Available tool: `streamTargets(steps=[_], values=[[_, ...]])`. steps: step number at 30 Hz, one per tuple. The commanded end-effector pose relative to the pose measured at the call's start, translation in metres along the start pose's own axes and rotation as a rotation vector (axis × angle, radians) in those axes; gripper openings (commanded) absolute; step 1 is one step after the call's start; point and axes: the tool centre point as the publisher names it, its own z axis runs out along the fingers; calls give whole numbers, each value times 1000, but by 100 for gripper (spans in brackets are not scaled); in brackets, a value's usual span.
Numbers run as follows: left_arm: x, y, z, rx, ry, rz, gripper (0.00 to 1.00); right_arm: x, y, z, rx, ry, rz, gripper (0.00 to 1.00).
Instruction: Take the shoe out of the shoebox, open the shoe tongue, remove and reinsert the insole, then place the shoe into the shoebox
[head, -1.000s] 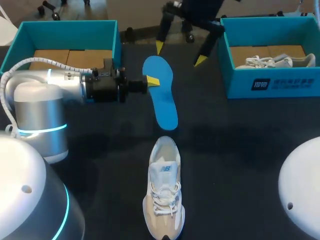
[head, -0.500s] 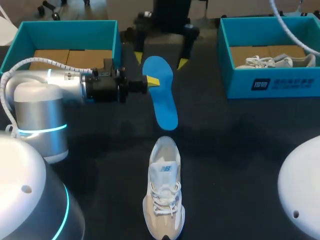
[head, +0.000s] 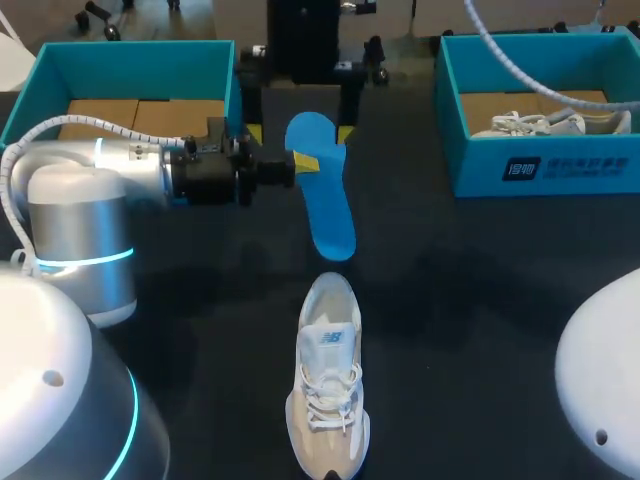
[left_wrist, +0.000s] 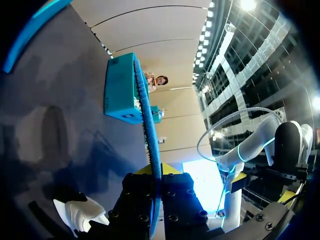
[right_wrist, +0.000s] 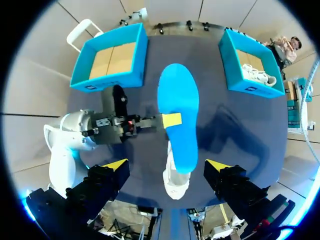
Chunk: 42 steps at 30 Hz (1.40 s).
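- Insole (head: 322, 190), blue, is up in the air over the dark desk (head: 480, 280), between two teal boxes. It is out of the shoe (head: 328, 385).
- The left arm (head: 100, 180) comes in from the side. Its jaws pinch the insole at one long edge, near the wide end. In the left wrist view the insole is a thin blue line squeezed between them.
- The right arm (head: 305, 30) hangs over the far, wide end. Its jaws are spread wide, one yellow tip on each side of the insole, and I see no touch.
- The insole's long line runs from the far side of the desk toward the robot. Its narrow end points at the white shoe, near it but apart.
- The shoe lies on the desk in line with the insole, laces up.
- I think the next job is to slide the insole back in, so the wide end must go into the shoe's hole first. The left arm is the one that has it.
- The left box (head: 130, 60) shows brown card inside. The right box (head: 560, 165) holds another white shoe (head: 540, 122). Both boxes stand well apart from the shoe on the desk.
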Motion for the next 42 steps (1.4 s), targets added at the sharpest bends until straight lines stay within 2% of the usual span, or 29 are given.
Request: streamTargets(steps=[1,4,10,18,22,29,34,42], values=[[0,0,0,0,-3,0,0,-21,-12,0,-48,158,22,100],[0,0,0,0,-3,0,0,-31,-13,-3,-52,258,45,100],[0,0,0,0,-3,0,0,-48,-15,-8,-13,421,99,100],[0,0,0,0,-3,0,0,-61,-8,-2,47,645,118,100],[0,0,0,0,-3,0,0,-64,-5,-1,80,706,128,100],[0,0,0,0,-3,0,0,-71,-7,7,43,796,115,100],[0,0,0,0,-3,0,0,-76,-8,11,73,864,136,100],[0,0,0,0,-3,0,0,-77,-2,21,66,927,126,100]])
